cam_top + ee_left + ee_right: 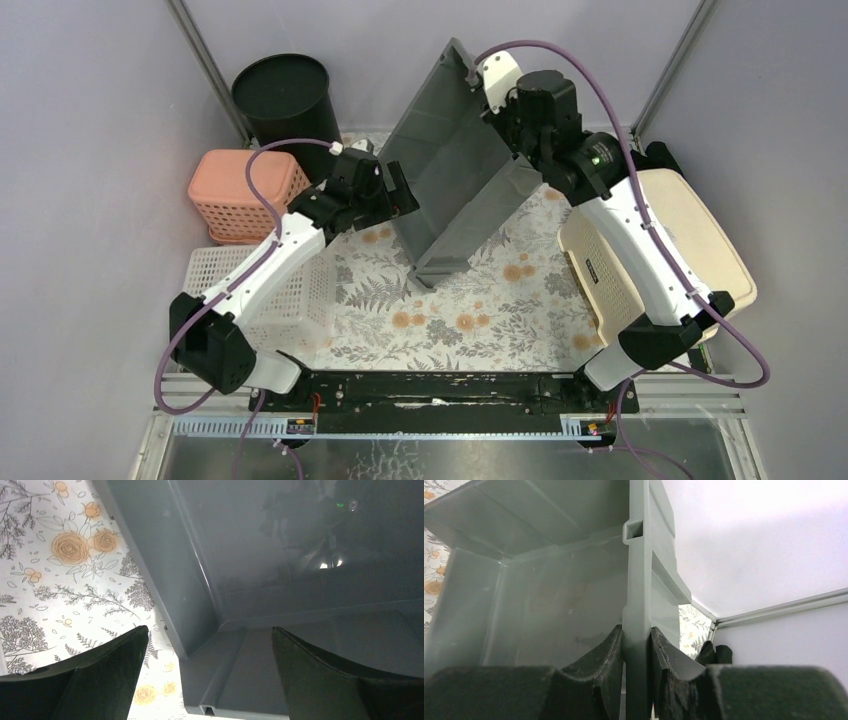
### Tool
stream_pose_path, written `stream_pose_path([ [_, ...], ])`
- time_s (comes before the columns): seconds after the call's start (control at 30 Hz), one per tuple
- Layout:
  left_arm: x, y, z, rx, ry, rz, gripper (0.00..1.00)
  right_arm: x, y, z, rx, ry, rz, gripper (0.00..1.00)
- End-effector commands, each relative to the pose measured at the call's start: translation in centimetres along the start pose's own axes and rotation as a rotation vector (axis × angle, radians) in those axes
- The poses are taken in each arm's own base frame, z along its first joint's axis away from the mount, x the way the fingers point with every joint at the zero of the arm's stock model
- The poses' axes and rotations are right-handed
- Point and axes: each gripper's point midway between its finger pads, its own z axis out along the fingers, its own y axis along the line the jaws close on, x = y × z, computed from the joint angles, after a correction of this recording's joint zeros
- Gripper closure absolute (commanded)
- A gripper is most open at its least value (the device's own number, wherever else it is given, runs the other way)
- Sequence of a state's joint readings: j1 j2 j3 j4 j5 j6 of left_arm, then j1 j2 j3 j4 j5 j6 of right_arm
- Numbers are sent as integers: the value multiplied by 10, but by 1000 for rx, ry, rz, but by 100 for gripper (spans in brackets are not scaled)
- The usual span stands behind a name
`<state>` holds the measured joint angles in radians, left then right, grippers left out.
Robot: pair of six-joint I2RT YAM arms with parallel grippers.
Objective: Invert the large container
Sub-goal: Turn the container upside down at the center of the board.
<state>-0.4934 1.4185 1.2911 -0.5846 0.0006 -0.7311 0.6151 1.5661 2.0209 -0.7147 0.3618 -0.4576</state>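
Note:
The large container [450, 170] is a grey rectangular tub, tipped up steeply. Its low end rests on the floral mat [470, 310] and its high end points toward the back wall. My right gripper [497, 105] is shut on the raised rim. In the right wrist view both pads [614, 647] press the rim wall of the container [549, 595] from either side, where the right gripper [638, 632] holds it. My left gripper [405, 195] is open beside the tub's left wall. In the left wrist view the left gripper [208, 629] straddles the container [280, 555] corner without touching it.
A black round bin [283, 95] stands at the back left. In front of it is a pink basket [245, 195], then a white basket [290, 290] under the left arm. A cream basket [660, 250] sits at the right under the right arm.

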Motion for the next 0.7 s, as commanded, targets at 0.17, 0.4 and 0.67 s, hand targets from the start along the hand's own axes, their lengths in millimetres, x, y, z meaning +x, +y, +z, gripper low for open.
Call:
stream_pose_path([
  [0.17, 38, 26, 2, -28, 27, -19, 0, -57, -32, -38, 163, -204, 3, 100],
  [0.4, 74, 56, 17, -89, 66, -34, 0, -71, -34, -54, 158, -253, 16, 100],
  [0.67, 93, 69, 56, -156, 100, -3, 1, -79, -25, -67, 130, -296, 15, 100],
])
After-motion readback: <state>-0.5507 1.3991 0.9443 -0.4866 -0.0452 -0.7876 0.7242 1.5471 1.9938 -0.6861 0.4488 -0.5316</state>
